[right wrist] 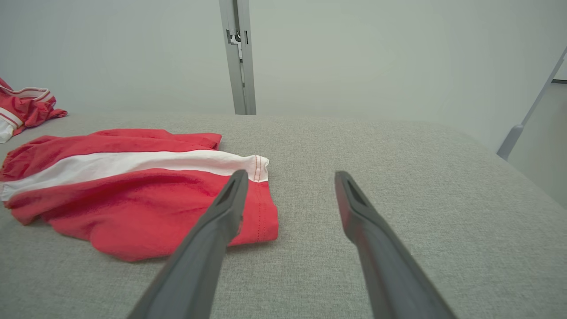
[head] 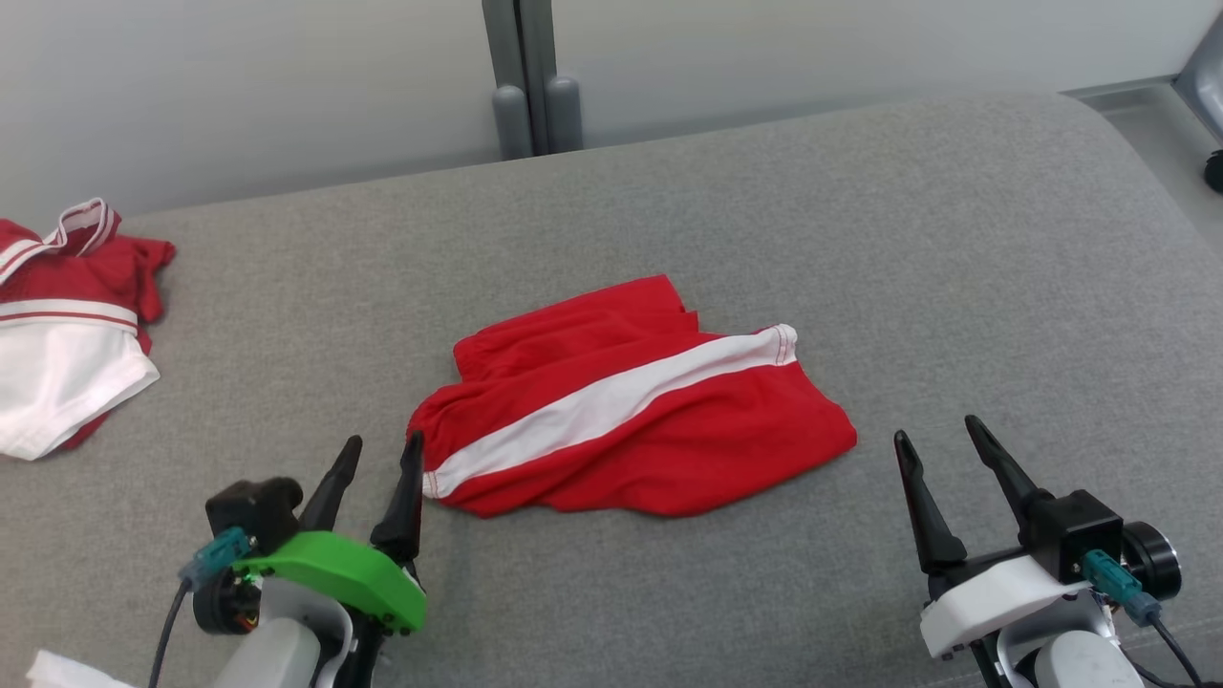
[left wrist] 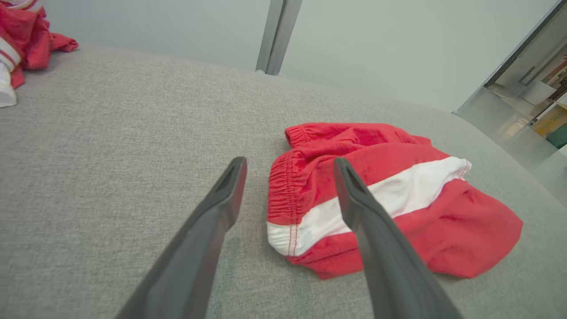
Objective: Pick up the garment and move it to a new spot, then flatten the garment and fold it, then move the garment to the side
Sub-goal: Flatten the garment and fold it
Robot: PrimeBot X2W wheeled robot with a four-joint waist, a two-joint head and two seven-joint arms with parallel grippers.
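The folded red shorts (head: 631, 401) lie in the middle of the grey cushion (head: 860, 239), with the left gripper (head: 384, 441) open just beside one end and the right gripper (head: 936, 430) open farther off, likely ready to slide them aside.

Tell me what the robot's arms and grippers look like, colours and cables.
The left gripper and right gripper each have two long, tapering dark fingers. The left wrist has a bright green cover, the right a white cover. Each carries a teal connector with a black cable.
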